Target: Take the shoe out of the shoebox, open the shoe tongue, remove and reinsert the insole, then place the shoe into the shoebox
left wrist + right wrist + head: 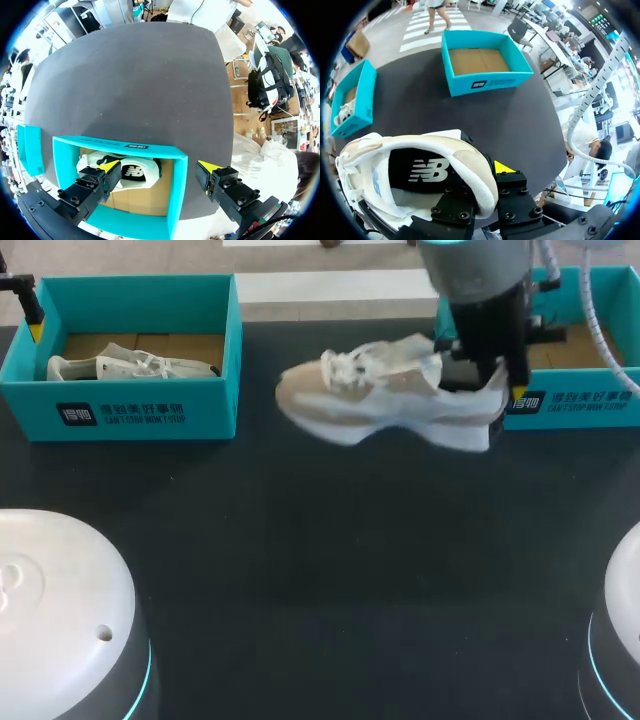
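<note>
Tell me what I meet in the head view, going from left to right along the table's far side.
Left shoebox with one shoe inside → second shoe, its heel in the right gripper → right shoebox.

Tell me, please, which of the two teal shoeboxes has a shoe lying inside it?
The left shoebox: a white shoe lies on its cardboard floor. The right shoebox shows bare cardboard; the beige shoe hangs outside it in the right end effector.
</note>
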`<state>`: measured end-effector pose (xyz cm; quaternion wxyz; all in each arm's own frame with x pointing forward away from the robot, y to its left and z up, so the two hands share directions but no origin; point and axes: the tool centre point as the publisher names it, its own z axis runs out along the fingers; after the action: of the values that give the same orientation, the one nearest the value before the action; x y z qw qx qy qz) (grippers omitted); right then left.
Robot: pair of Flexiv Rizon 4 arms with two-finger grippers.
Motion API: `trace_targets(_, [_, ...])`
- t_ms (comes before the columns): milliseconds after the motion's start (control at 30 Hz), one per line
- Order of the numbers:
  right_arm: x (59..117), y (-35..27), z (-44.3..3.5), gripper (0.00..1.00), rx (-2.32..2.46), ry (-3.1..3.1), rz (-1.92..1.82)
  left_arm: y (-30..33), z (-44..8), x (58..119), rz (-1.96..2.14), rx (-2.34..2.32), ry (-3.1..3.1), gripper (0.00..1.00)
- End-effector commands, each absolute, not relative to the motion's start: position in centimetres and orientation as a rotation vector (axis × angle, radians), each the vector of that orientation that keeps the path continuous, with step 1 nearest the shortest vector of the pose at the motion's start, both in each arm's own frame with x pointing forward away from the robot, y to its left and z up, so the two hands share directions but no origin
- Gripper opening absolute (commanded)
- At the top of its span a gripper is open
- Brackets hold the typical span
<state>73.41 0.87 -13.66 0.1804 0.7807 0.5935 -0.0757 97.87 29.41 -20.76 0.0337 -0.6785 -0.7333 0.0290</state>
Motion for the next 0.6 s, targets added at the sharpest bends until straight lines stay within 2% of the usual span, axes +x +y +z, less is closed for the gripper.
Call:
trace_targets(33, [71.4, 2.1, -14.0, 0.0, 2.125, 1.664, -0.213, 29.4, -20.7, 97.8, 0.084, -2.087, -2.255, 1.0])
trace_targets(533, [71.4, 2.1, -14.0, 0.0, 2.125, 1.664, -0.213, 29.4, -20.7, 97.8, 0.084, -2.087, -2.255, 1.0])
trace_targets(600, [71.8, 2.8, -16.3, 0.0, 2.097, 1.692, -0.211, 29.4, -20.7, 97.8, 0.084, -2.087, -2.255, 1.0])
